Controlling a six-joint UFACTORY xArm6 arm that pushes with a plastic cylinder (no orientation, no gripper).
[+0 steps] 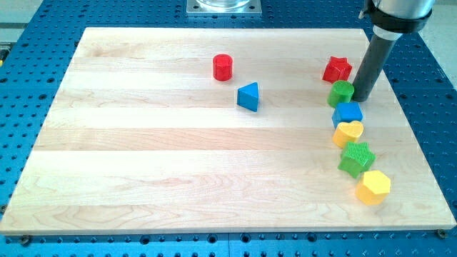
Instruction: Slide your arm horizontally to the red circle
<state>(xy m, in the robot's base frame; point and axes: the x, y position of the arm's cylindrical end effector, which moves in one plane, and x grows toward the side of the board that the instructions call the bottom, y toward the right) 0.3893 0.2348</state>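
While my tip (359,97) rests at the desk's (143,178) far right, just beside the green circle (341,92), the red circle (223,67) lies well apart to its left, slightly farther back. Being a bare rod, this tool cannot spread or pinch.

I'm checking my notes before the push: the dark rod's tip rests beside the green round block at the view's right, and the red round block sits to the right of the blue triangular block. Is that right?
Not quite. The camera view shows the red round block up and to the left of the blue triangular block, not to its right. The rest holds: my tip is beside the green round block at the view's right.
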